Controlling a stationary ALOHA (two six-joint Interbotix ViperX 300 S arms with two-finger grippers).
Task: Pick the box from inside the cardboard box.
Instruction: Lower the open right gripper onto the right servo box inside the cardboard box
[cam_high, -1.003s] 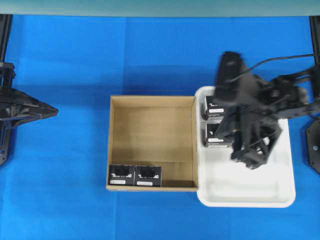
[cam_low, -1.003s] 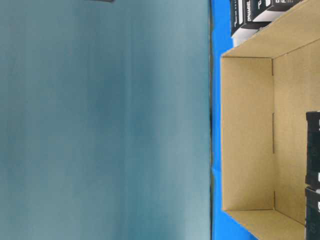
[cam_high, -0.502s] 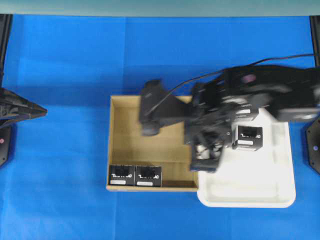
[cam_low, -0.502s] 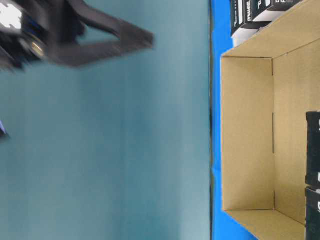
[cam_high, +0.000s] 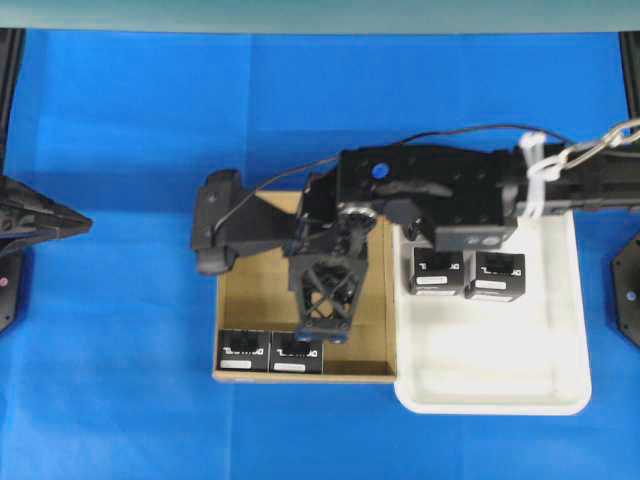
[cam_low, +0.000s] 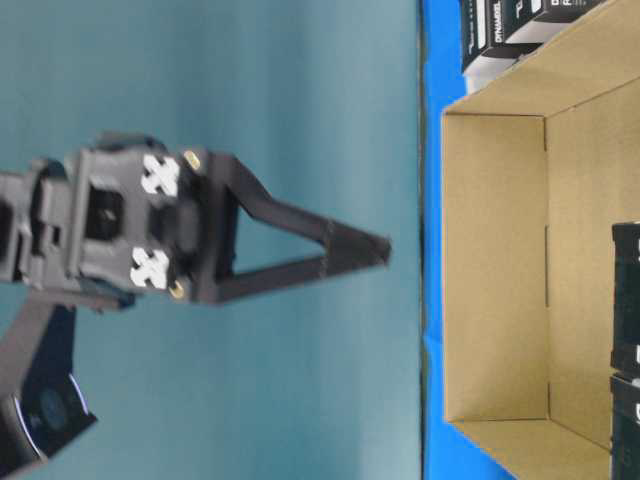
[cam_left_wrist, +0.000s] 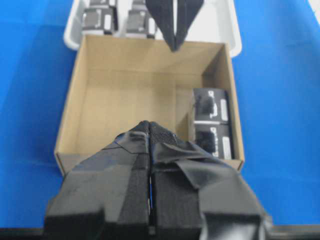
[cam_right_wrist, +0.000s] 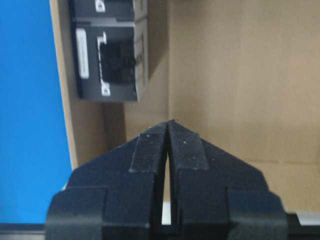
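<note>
The cardboard box (cam_high: 305, 215) sits mid-table, open at the top. Two black boxes (cam_high: 242, 350) (cam_high: 287, 354) stand side by side in its front-left corner. My right gripper (cam_high: 322, 335) reaches across from the right and hangs over the carton, its tips well above the bare floor beside the black boxes. In the right wrist view its fingertips (cam_right_wrist: 152, 142) touch and hold nothing. From table level the right gripper (cam_low: 385, 250) points at the carton (cam_low: 495, 260) from above. My left gripper (cam_high: 88, 222) stays at the far left, shut and empty (cam_left_wrist: 150, 122).
A white tray (cam_high: 500, 385) lies against the carton's right wall, with four more black boxes (cam_high: 436, 270) (cam_high: 498, 272) in its far half. The right arm (cam_high: 440, 190) covers the carton's back right corner and the tray's back edge. Blue cloth covers the table.
My right arm swung left from over the white tray to above the cardboard box, tips now over the bare floor beside the two black boxes. The left gripper barely moved.
</note>
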